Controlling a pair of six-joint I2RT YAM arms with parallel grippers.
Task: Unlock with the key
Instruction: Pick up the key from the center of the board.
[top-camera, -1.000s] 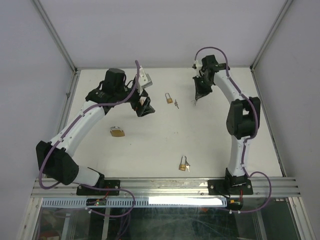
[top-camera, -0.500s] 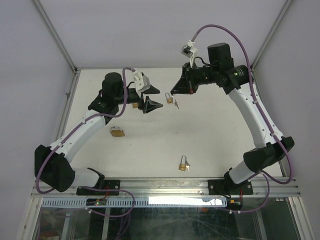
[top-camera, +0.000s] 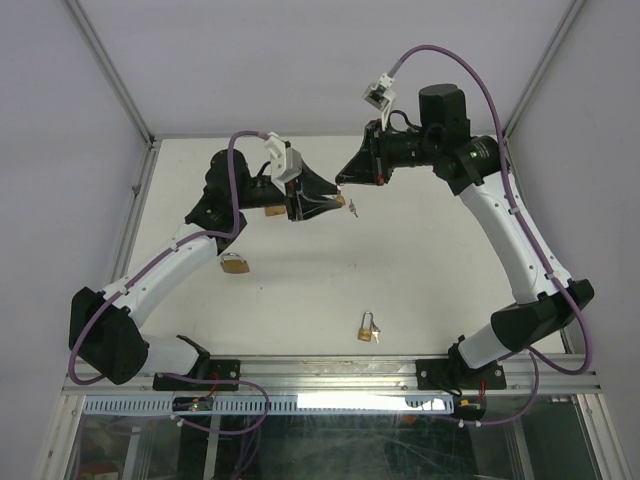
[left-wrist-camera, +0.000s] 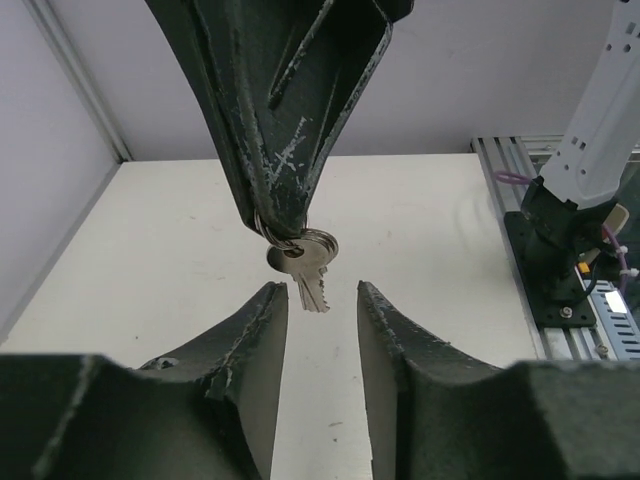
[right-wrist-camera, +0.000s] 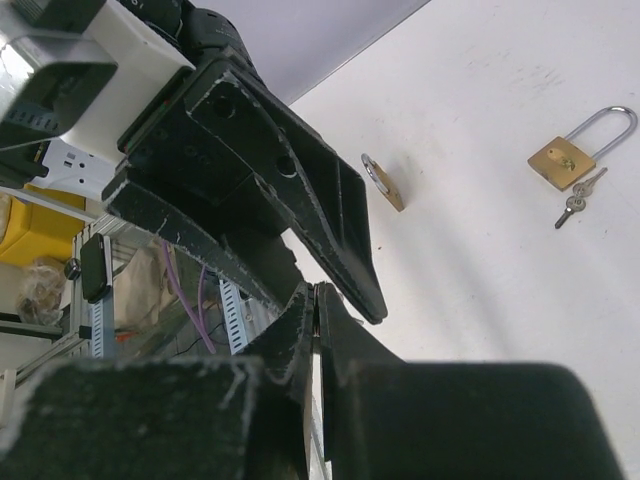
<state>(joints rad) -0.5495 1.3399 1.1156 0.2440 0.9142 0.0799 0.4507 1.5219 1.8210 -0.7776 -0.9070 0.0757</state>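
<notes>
My right gripper (top-camera: 343, 181) is shut on a key ring, held in the air over the back of the table. A silver key (left-wrist-camera: 308, 268) hangs from that ring, below the right fingers (left-wrist-camera: 290, 150). My left gripper (left-wrist-camera: 318, 292) faces it from just underneath. Its jaws stand apart, with the key's tip between the fingertips and touching neither. In the right wrist view the shut fingertips (right-wrist-camera: 318, 292) sit right under the left gripper's fingers (right-wrist-camera: 300, 190). A brass padlock (top-camera: 235, 263) lies on the table at the left, and another padlock (top-camera: 368, 327) with small keys lies near the front.
A small padlock (top-camera: 340, 200) with a key beside it lies under the two grippers. A further brass piece (top-camera: 271, 211) shows behind the left wrist. White walls and an aluminium frame (top-camera: 330, 368) bound the table.
The right arm lifted from the table at the right and swung to the centre with the key. The left gripper moved right to meet it, and its jaws narrowed.
</notes>
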